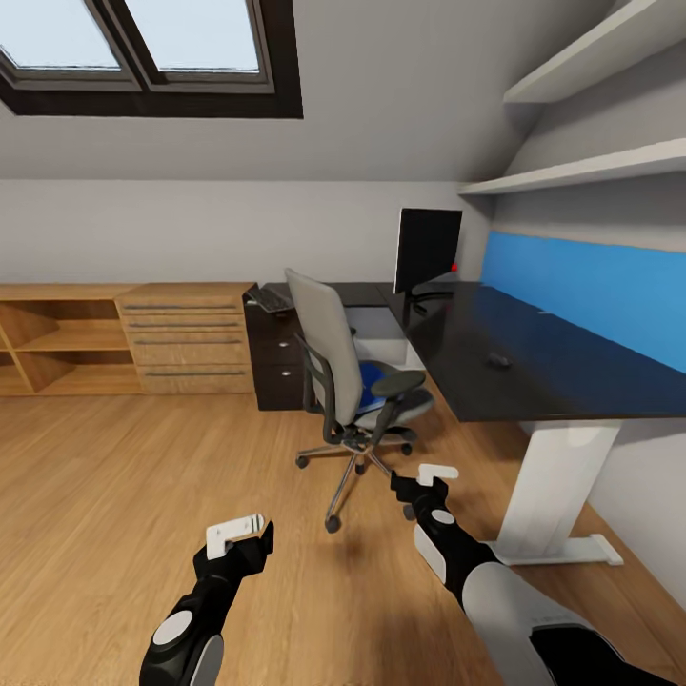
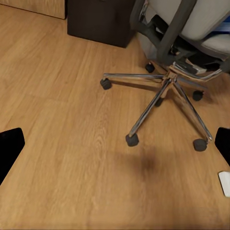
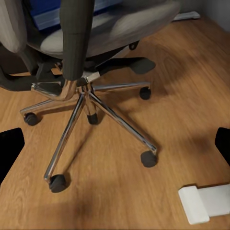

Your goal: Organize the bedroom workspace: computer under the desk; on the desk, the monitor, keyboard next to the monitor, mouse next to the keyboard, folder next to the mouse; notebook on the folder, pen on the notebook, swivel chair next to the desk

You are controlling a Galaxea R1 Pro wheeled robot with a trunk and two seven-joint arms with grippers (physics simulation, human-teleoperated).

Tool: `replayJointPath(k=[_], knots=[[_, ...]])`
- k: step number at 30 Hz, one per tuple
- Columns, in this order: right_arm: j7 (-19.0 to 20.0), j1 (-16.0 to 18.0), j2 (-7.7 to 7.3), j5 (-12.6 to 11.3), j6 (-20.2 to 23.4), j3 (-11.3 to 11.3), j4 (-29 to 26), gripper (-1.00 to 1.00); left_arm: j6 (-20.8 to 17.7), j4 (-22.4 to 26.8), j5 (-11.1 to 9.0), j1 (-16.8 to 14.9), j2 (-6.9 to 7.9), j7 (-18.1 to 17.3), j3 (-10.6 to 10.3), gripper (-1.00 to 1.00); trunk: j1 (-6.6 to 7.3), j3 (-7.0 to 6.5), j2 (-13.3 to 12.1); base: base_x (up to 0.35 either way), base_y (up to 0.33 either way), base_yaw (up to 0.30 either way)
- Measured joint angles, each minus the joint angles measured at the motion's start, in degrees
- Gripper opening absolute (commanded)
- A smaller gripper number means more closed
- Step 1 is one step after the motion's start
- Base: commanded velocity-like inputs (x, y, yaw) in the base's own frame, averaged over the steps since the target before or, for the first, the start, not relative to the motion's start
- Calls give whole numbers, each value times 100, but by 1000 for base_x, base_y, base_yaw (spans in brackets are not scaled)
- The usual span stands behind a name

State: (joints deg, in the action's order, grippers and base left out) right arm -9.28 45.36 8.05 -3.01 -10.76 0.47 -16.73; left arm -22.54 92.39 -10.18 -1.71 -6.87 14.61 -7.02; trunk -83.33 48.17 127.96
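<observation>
The grey swivel chair (image 1: pixel 333 367) stands on the wood floor, a little out from the black L-shaped desk (image 1: pixel 534 376). A blue folder (image 1: pixel 370 373) lies on its seat and also shows as the folder (image 3: pixel 45 12) in the right wrist view. On the desk stand the black monitor (image 1: pixel 427 250), the keyboard (image 1: pixel 270 300) on the left wing and the small dark mouse (image 1: pixel 499 360). A pale computer (image 1: pixel 379 333) case sits under the desk behind the chair. My left gripper (image 1: pixel 238 535) and right gripper (image 1: pixel 433 474) hover open above the floor, short of the chair base (image 2: pixel 163 91), (image 3: pixel 81 103).
The desk's black drawer pedestal (image 1: pixel 276 360) stands left of the chair. A light-wood shelf unit (image 1: pixel 57 343) and drawer chest (image 1: pixel 186 338) line the back wall. The desk's white leg (image 1: pixel 557 486) with its foot is at right. A blue wall panel (image 1: pixel 591 286) backs the desk.
</observation>
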Motion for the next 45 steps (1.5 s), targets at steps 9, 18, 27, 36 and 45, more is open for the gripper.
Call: replayJointPath(k=[9,18,27,36,45], knots=[[-4,-6,2,24,-2,8,-92,100,-3,-8,6,4,31,0,42,100,-198,162,361,0,0,0],[-1,-6,1,30,-10,10,-98,100,-3,-10,6,0,59,0,69,100,-396,323,722,0,0,0],[-5,-9,2,37,-17,14,-97,100,-3,-17,6,5,62,0,62,100,-593,485,1083,0,0,0],[4,-7,-6,42,-33,15,-81,100,-1,-19,6,1,65,5,54,100,-682,557,1245,0,0,0],[4,-9,-14,46,-71,15,-40,100,14,-146,4,4,194,-14,52,100,-679,557,1245,115,0,0]])
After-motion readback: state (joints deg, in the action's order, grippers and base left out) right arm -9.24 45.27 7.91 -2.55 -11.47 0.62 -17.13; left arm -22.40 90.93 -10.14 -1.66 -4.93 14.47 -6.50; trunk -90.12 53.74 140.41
